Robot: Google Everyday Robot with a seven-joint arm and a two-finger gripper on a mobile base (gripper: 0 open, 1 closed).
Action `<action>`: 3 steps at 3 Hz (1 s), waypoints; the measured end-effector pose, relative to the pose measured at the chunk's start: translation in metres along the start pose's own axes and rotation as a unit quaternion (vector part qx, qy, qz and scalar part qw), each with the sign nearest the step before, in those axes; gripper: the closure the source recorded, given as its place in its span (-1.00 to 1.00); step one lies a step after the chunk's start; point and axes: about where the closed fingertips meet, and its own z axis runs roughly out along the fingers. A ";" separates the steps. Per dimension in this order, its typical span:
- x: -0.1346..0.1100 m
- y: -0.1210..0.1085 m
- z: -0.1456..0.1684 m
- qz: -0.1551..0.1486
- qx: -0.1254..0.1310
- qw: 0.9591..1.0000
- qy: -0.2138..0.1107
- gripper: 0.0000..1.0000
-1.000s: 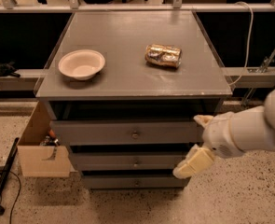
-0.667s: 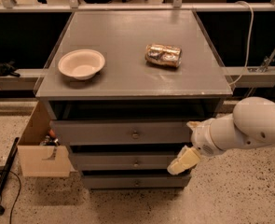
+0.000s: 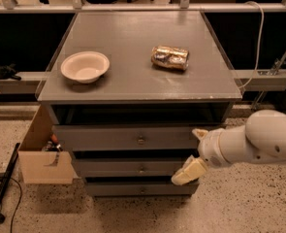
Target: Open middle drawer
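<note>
The grey cabinet has three drawer fronts stacked under its top. The middle drawer is the low, wide grey front with a small round metal knob at its centre, and it looks closed. Above it is a taller front with a bigger knob, and below it a narrower front. My gripper is in front of the drawers' right end, to the right of the middle knob. Its cream fingers are spread apart and hold nothing.
A white bowl and a crumpled shiny packet lie on the cabinet top. An open cardboard box stands against the cabinet's left side. A black pole lies on the speckled floor at left. A white cable hangs at right.
My gripper and arm have moved slightly left and down, still in front of the drawers' right end. The drawers have not moved.
</note>
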 end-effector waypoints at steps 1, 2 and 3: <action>0.027 0.004 0.007 0.037 -0.002 0.999 -0.021 -1.00; 0.059 0.001 0.011 0.063 0.007 0.998 -0.020 -1.00; 0.059 0.001 0.011 0.063 0.007 0.998 -0.020 -1.00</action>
